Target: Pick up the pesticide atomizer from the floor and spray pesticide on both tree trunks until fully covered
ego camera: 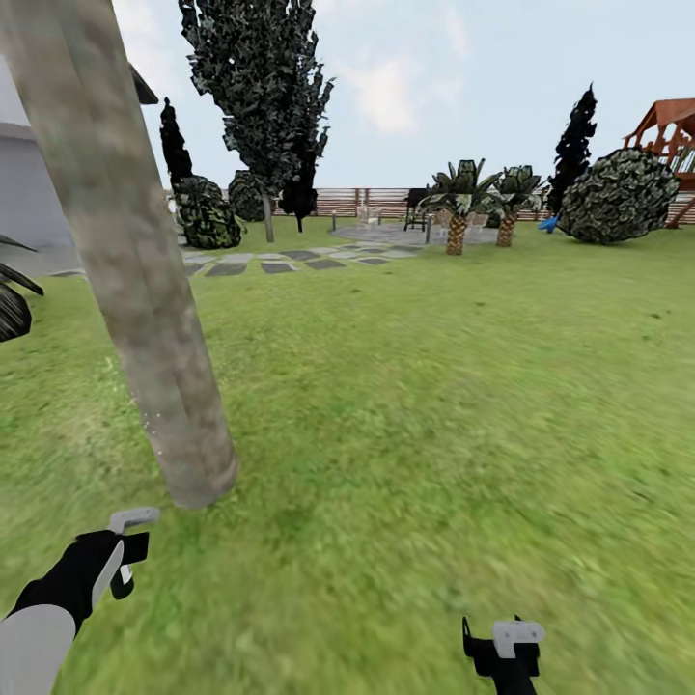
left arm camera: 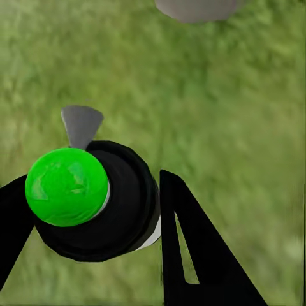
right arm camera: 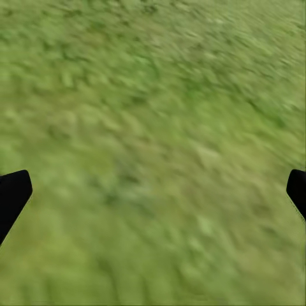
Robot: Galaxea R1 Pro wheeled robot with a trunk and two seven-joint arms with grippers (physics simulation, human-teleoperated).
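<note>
A thick grey-tan tree trunk (ego camera: 145,290) with brownish blotches leans up from the grass at the left, its base just ahead of my left gripper (ego camera: 124,560). That gripper (left arm camera: 89,188) is shut on the pesticide atomizer (left arm camera: 121,213), a black round body with a bright green cap and a grey nozzle. The nozzle (ego camera: 133,521) pokes up toward the trunk's foot, and a grey edge of the trunk (left arm camera: 197,7) appears in the left wrist view. My right gripper (ego camera: 507,645) hangs low at the right, open (right arm camera: 156,191) over bare grass.
Green lawn (ego camera: 434,386) stretches ahead to a stone patio (ego camera: 290,259), short palms (ego camera: 458,208), dark cone-shaped trees (ego camera: 261,87), round bushes (ego camera: 618,198) and a slatted brown fence (ego camera: 376,201). A wooden play structure (ego camera: 671,130) stands far right.
</note>
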